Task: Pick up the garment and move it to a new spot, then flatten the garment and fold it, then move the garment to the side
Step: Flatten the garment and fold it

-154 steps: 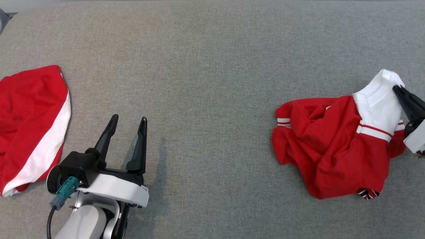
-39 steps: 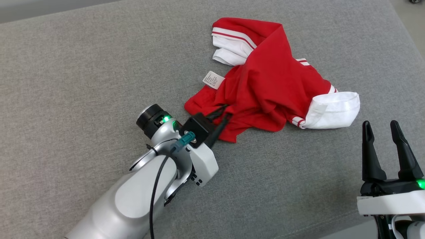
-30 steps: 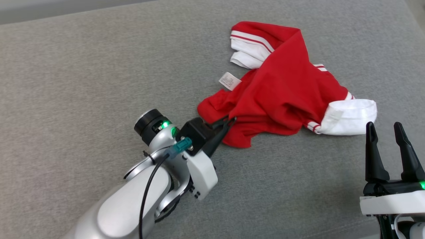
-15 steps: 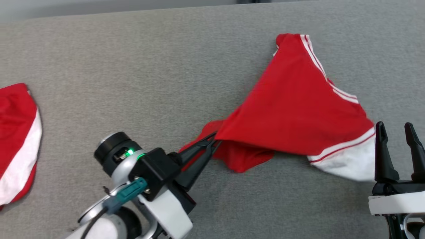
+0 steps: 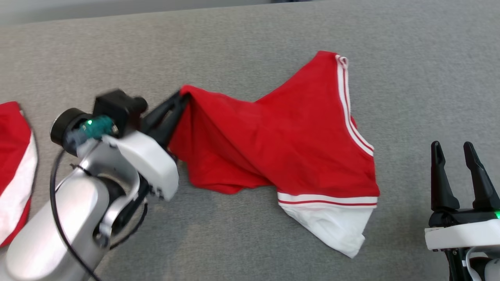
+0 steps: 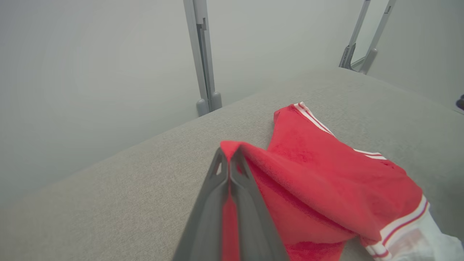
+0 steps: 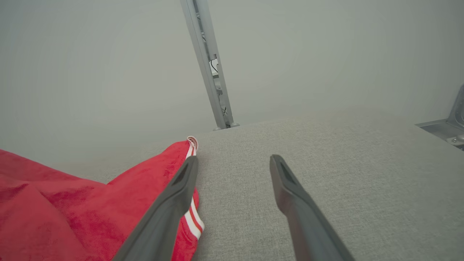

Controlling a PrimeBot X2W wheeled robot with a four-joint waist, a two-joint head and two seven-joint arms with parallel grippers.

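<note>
The garment, red with white trim, is held at one corner by the left hand, whose fingers are pressed shut on a thin fold of cloth. That corner is lifted. The rest trails to the right and lies on the grey table. The right hand is held wide and empty, near the white band at the garment's low end but apart from it.

The step in hand is judged to be the carrying of the garment to a new spot. It is best done with the corner raised enough that the trailing cloth is not dragged into fresh creases, and with no sharp tug, so that the thin fold is not pulled out of the grip. For flattening, a second corner, at the striped edge or the white band, would need to be taken by the right hand.

Open room is seen across the middle and far part of the table. A second red and white cloth lies at the left border of the head view, so any move leftward should be stopped short of it. Beyond the far edge, a post and a pale wall are seen.
</note>
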